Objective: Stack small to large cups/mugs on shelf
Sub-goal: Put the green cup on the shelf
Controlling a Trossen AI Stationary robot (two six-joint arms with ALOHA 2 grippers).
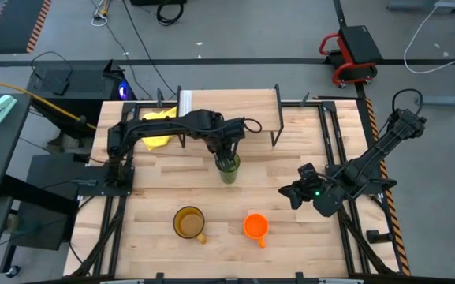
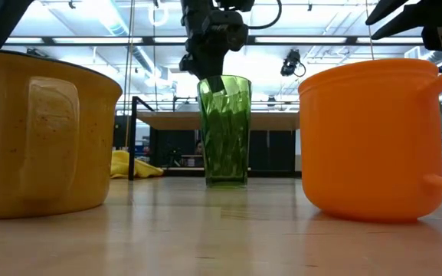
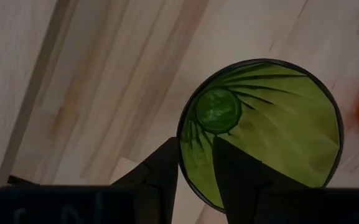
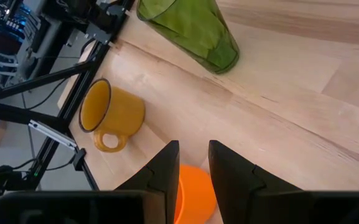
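The tall green tumbler (image 1: 228,168) (image 2: 224,130) stands upright on its base mid-table. My left gripper (image 1: 225,155) (image 3: 196,168) is above it, part open at its rim. The yellow-brown mug (image 1: 188,223) (image 4: 111,112) and the orange mug (image 1: 255,226) (image 2: 374,138) stand on their bases near the table's near edge. The shelf (image 1: 229,101) stands at the far edge with nothing on its top. My right gripper (image 1: 294,193) (image 4: 194,165) hovers open, right of the tumbler and beyond the orange mug, touching nothing. My left gripper straddles the green tumbler's wall at the rim (image 3: 181,142). One finger (image 3: 241,177) is inside the tumbler and the other (image 3: 162,171) is outside. The fingers come from above, pointing down. The tumbler stands upright with its base on the table (image 2: 226,182).
A yellow cloth (image 1: 158,130) (image 2: 132,165) lies left of the shelf near the far-left corner. Black frame rails (image 1: 333,142) run along the table's left and right sides. Bare tabletop (image 1: 164,177) lies between the tumbler and the two mugs.
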